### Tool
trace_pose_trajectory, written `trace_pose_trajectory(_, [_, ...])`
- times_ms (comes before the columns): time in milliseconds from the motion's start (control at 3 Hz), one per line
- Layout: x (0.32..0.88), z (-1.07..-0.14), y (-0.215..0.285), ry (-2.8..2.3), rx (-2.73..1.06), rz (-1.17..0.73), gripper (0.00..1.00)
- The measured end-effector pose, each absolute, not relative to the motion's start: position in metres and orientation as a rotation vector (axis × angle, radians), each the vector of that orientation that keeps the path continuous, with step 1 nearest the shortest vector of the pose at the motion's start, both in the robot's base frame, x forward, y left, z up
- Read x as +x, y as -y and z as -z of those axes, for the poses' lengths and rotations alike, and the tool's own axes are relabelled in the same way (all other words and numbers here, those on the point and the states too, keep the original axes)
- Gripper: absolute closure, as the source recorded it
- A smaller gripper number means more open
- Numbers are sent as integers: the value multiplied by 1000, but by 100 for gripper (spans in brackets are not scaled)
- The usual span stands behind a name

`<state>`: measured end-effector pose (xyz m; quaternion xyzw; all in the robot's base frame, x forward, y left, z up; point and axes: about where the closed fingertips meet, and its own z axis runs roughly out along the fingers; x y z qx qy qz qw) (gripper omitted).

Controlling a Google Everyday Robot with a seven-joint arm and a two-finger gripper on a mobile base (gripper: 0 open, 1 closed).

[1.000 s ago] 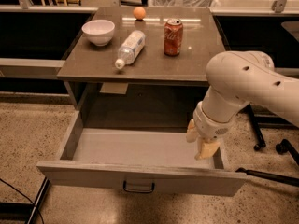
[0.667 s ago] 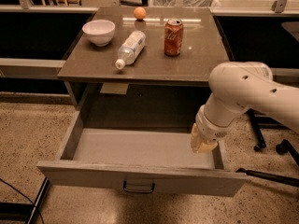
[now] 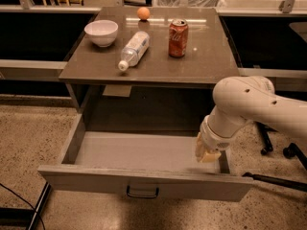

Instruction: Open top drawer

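The top drawer (image 3: 144,182) is pulled far out from under the brown tabletop, and its plain gray inside (image 3: 139,151) is bare. Its small black loop handle (image 3: 142,192) sits at the middle of the front panel. My gripper (image 3: 207,153) hangs from the white arm (image 3: 244,107) over the drawer's right end, just above the floor of the drawer and behind the front panel. It holds nothing that I can see.
On the tabletop (image 3: 158,66) stand a white bowl (image 3: 101,32), a plastic bottle lying on its side (image 3: 134,50), a red soda can (image 3: 178,37) and an orange ball (image 3: 143,13). Office chair wheels (image 3: 278,150) are at the right on the speckled floor.
The gripper has moved down slightly and shifted back over the drawer's right end. The drawer stays open at the same reach.
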<state>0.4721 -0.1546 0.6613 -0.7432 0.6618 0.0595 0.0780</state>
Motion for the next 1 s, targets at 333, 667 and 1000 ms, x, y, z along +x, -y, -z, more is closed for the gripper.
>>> trace_pose_trajectory(333, [468,-650,157,-2052,-2148,-209,0])
trace_pose_trajectory(667, [468,-650,157,-2052,-2148,-209,0])
trace_pose_trajectory(1000, [470,-672,157,-2007,-2161,-179,0])
